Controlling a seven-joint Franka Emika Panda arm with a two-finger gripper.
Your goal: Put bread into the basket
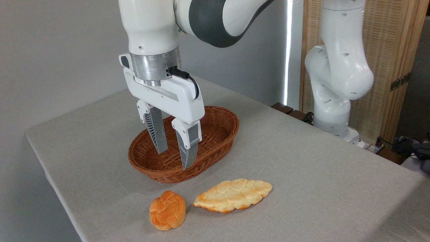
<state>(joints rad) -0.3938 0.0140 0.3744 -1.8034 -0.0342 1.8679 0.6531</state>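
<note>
The bread, a small round deep-orange knotted bun, lies on the grey table near the front edge. Behind it stands the basket, an oval reddish-brown wicker one, with nothing visible inside it. My gripper hangs in front of the basket's near half, fingers pointing down and spread apart with nothing between them. It sits above and behind the bun, well clear of it.
A longer, paler leaf-shaped braided loaf lies just right of the bun. The arm's white base stands at the table's far right edge, with cables behind it. The table's front and left edges fall close to the bun.
</note>
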